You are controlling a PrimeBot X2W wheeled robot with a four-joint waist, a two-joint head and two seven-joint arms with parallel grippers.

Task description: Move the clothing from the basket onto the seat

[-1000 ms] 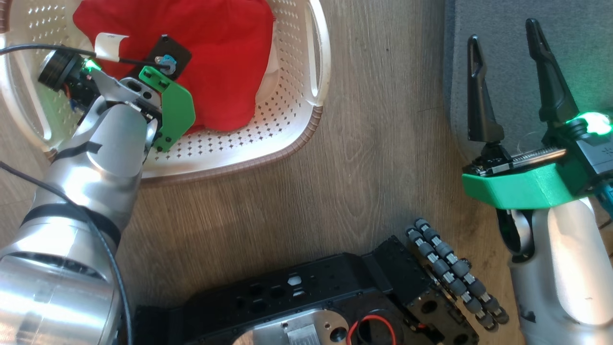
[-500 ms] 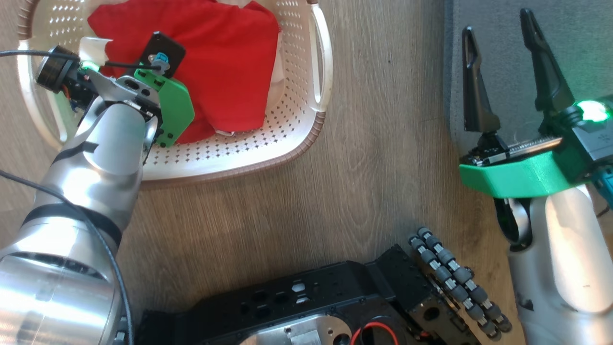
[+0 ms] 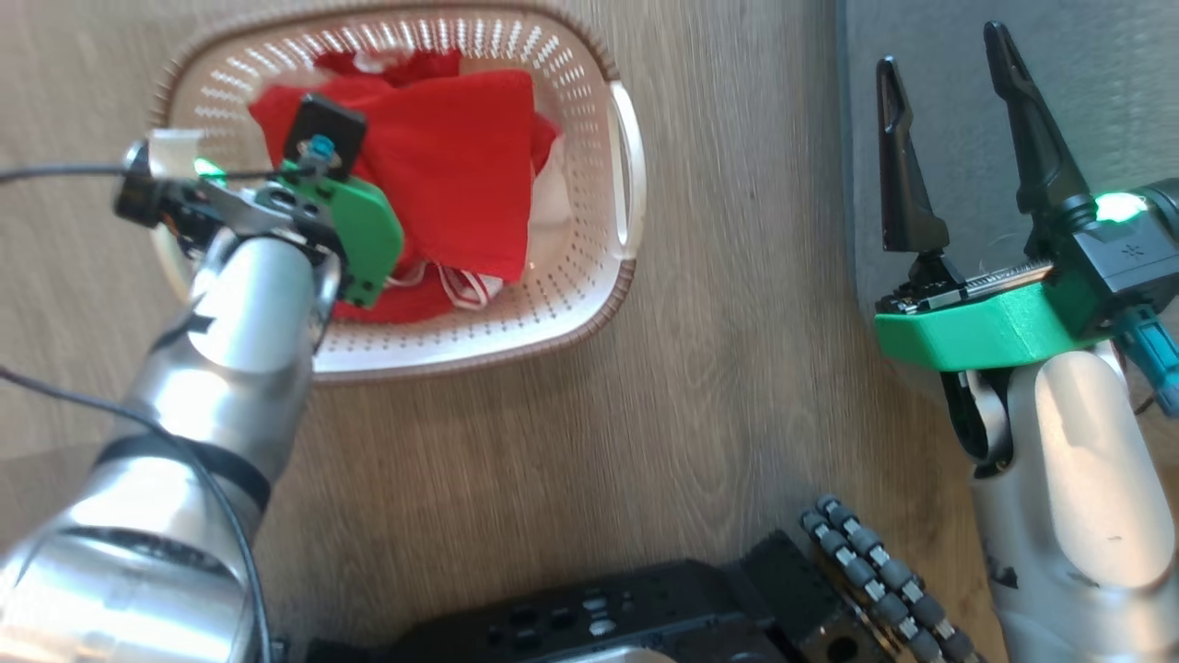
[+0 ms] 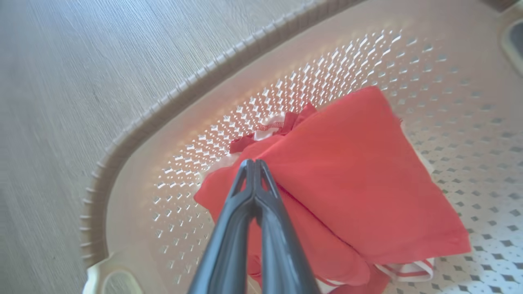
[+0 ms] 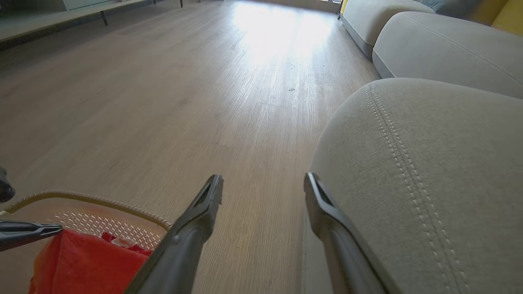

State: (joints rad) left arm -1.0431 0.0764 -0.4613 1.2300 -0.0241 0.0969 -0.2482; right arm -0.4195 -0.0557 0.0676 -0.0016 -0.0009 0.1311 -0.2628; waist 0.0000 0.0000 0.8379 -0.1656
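The cream perforated basket (image 3: 589, 304) stands on the wood floor at the upper left of the head view. Red clothing (image 3: 461, 157) lies in it. My left gripper (image 4: 253, 163) is shut on a corner of the top red garment (image 4: 347, 175), which hangs folded from the tips above the basket floor. More red and white-trimmed cloth lies beneath it. In the right wrist view the left fingers (image 5: 49, 229) show with red cloth (image 5: 81, 261) under them. My right gripper (image 3: 941, 48) stands open and holds nothing at the edge of the grey seat (image 3: 1087, 74).
Bare wood floor (image 3: 737, 368) separates the basket from the seat. My black base (image 3: 589, 626) and its roller wheel (image 3: 875, 589) sit at the bottom edge. More grey sofa cushions (image 5: 449, 45) stretch beyond the seat.
The head camera has shifted, so the whole basket now shows. My left gripper has risen with the red garment, which has folded up and uncovered white-trimmed cloth beneath. The right gripper stays open.
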